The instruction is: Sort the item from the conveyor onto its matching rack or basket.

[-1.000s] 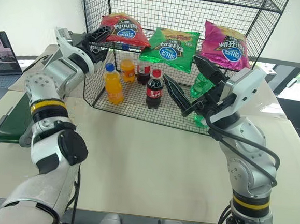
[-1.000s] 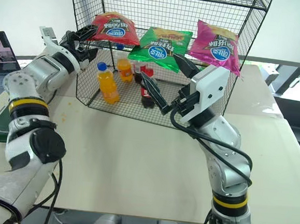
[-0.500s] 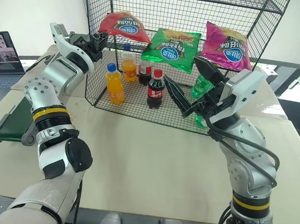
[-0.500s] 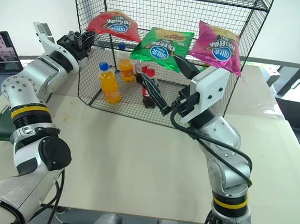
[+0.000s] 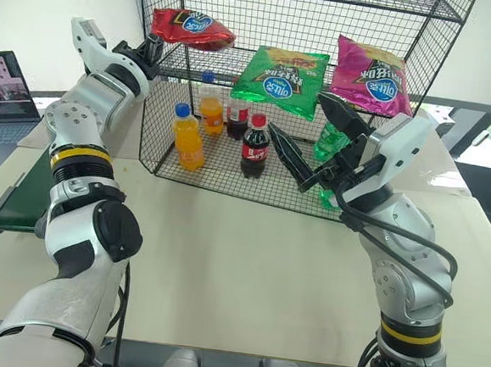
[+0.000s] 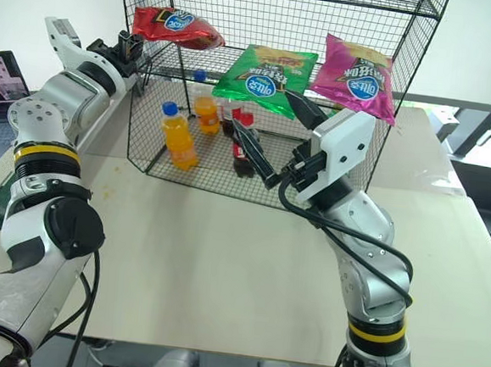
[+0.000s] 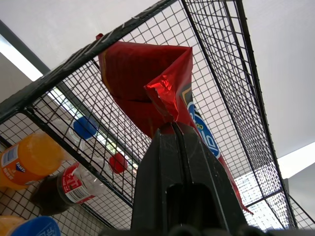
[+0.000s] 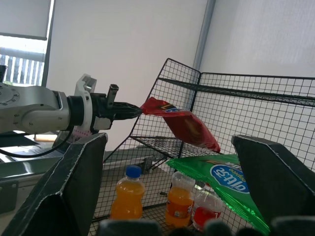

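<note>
Upper left: left gripper [image 5: 151, 47] clamps crinkled corner of puffy red foil snack bag [image 5: 190, 28], lifted beside black wire-mesh rack [image 5: 395, 12]. Centre: right gripper [image 5: 311, 139] spread, empty.

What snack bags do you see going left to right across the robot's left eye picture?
Red bag → green bag → pink bag.
</note>
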